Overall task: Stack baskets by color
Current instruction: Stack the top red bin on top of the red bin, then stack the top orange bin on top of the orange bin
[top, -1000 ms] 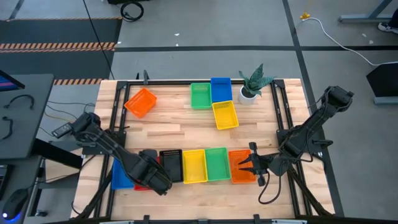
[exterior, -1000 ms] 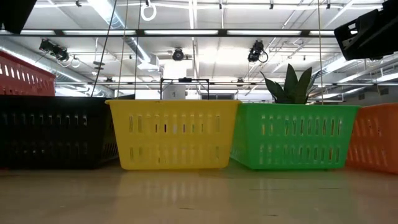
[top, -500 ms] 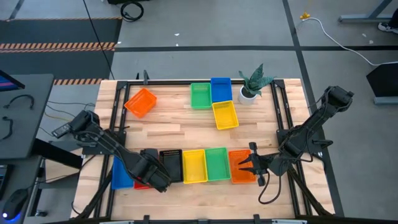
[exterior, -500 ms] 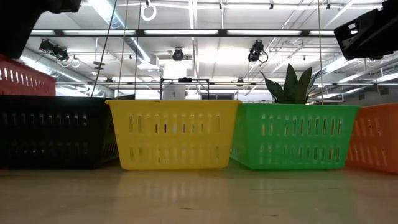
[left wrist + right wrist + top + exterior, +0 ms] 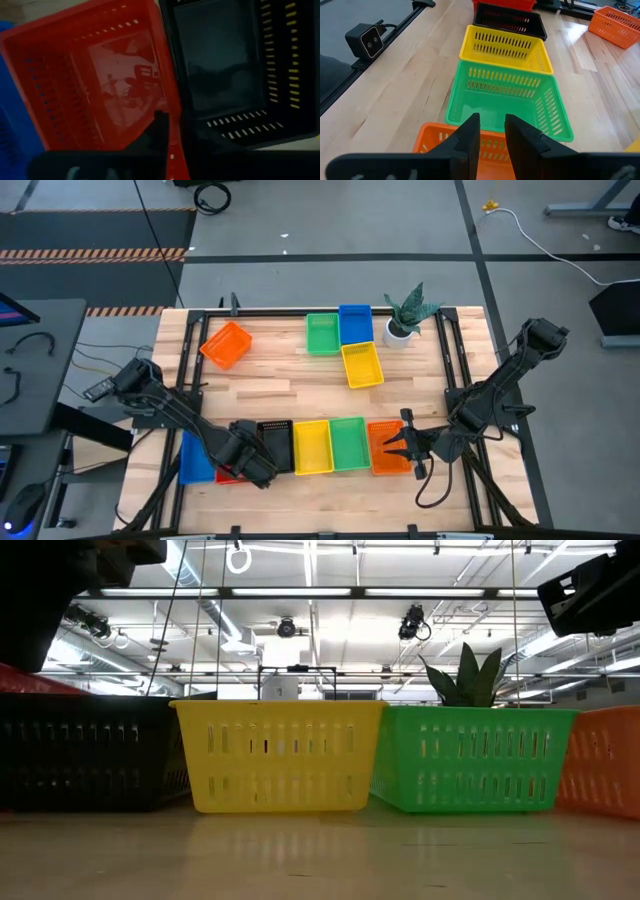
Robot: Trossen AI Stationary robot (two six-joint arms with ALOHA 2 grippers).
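**Left arm settles over the red basket; right arm waits**

From above, you see the left gripper (image 5: 247,463) at 7 o'clock on the wooden table (image 5: 280,375), having come down slightly toward the front row over the last second. It covers most of the red mesh plastic basket (image 5: 226,476), which sits between the blue mesh plastic basket (image 5: 194,460) and the black mesh plastic basket (image 5: 276,442). The right gripper (image 5: 400,444) has not moved; it hangs at 5 o'clock over the orange mesh plastic basket (image 5: 385,448).

At table height, the red basket's rim (image 5: 25,682) now shows lower behind the black basket than a second ago, so it appears to be tipping or being set down.

In the left wrist view, one dark finger (image 5: 159,131) lies against the red basket's wall beside the black basket. You cannot tell whether the claw grips it.

In the right wrist view, the fingers (image 5: 470,135) stand apart, holding nothing, above the orange basket's rim.

Judging by this, red is the colour in hand; most stacking remains.
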